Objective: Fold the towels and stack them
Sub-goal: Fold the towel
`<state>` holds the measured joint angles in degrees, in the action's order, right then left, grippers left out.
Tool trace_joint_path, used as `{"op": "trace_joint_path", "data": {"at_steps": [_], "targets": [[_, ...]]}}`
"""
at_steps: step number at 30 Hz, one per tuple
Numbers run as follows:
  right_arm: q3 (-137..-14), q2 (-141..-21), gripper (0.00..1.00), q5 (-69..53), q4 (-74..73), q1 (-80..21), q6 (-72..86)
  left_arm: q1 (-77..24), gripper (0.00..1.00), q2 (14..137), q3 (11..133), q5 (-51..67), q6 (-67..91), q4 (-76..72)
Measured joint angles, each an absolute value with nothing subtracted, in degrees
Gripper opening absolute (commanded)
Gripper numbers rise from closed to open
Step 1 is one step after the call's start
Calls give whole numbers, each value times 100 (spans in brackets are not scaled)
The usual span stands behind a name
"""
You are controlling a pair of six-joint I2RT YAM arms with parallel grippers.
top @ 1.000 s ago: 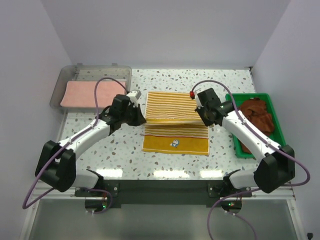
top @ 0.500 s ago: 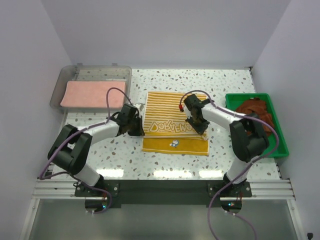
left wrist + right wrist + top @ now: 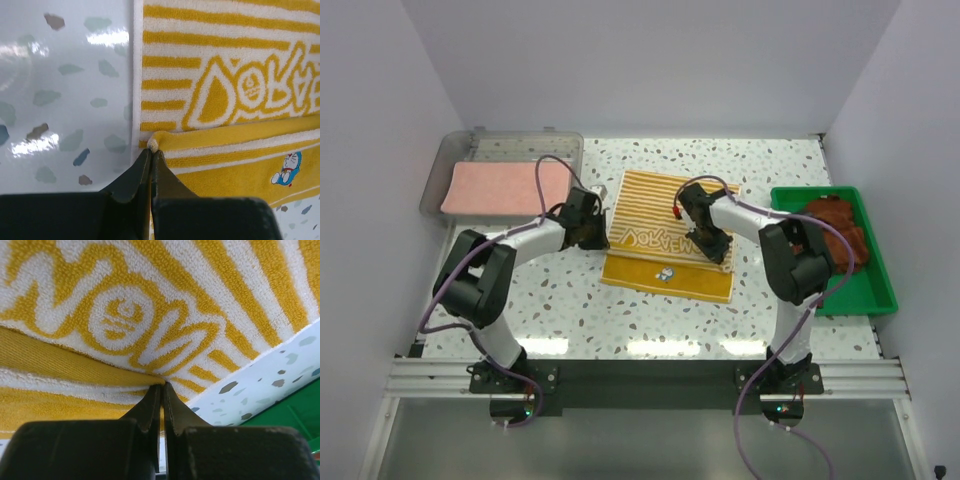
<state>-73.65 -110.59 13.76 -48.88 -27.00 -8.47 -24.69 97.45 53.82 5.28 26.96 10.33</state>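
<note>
A: As the scene is viewed from above, what surface is seen?
B: A white speckled table [image 3: 550, 300], enclosed by pale walls [image 3: 650, 60].
A: And the striped towel [image 3: 665, 215]?
B: It is laid mid-table, yellow-and-white, lettered, folded across. The fold's left end is pinched by the closed left gripper [image 3: 151, 150], its right end by the closed right gripper [image 3: 162, 390]

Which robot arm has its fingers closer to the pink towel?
Left. The left fingers pinch the striped towel at its edge, just right of the pink towel. The right fingers pinch the opposite edge, over by the green tray.
</note>
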Motion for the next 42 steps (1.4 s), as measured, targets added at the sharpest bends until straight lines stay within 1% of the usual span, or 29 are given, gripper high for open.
{"op": "trace_joint_path", "data": {"at_steps": [4,8,13,17,27,34,42], "targets": [[-7537,-11148,0,1605,-4748,-2694,-840,-2399,0,9983,5867,427,2563,1083],[-7520,-11078,0,1745,-4606,-2665,-779,-2394,0,9985,6058,410,2436,1125],[-7091,-10315,0,1769,-4536,-2659,-639,-2397,0,9885,6047,462,2388,1184],[-7061,-9806,0,1905,-4554,-2659,-593,-2397,0,9609,6040,513,2329,1214],[-7076,-8978,0,1994,-4912,-2663,-534,-2403,0,8836,6071,768,2300,1562],[-7074,-8475,0,1944,-5096,-2663,-504,-2408,0,8241,5784,998,2333,1597],[-6713,-8733,0,1540,-5179,-2674,-421,-2519,0,8355,5155,1083,2370,1500]]}}
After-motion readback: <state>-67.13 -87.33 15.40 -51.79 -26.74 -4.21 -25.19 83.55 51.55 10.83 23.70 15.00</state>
